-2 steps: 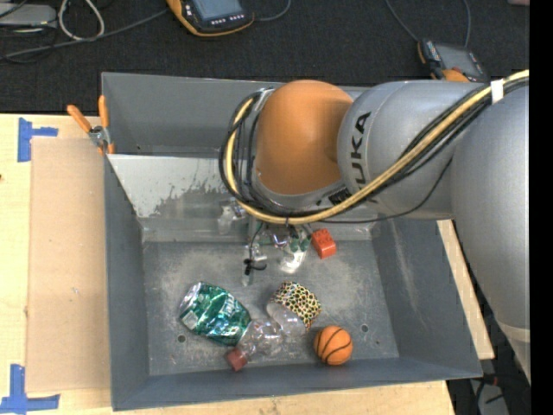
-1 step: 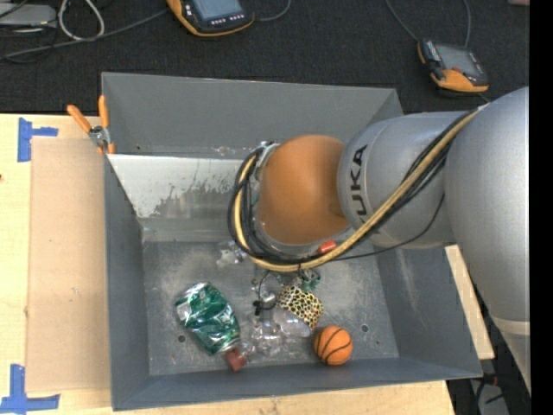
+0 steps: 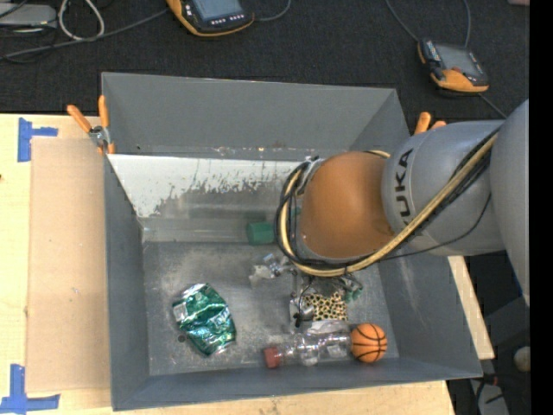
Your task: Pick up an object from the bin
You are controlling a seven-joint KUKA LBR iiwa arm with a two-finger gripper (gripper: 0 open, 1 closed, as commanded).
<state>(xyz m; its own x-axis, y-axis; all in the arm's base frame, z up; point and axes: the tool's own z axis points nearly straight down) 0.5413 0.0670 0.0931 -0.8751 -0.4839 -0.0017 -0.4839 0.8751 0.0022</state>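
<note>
The jaws, released or clenched one cannot tell beneath the orange cover (image 3: 341, 206), sit over a leopard-spotted pouch (image 3: 328, 306) at the lower right of the bin (image 3: 216, 128), where the clear bottle (image 3: 307, 351) and orange ball (image 3: 370, 342) just beside it could likely spoil a grasp.

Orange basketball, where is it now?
In the camera view, the orange basketball lies lower right in the bin, beside the clear bottle, below the leopard-print item.

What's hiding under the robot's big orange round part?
A leopard-spotted thing pokes out just below the orange cover, near a clear bottle and a little orange ball. Whatever else lies beneath the cover is hidden, so I cannot tell.
</note>
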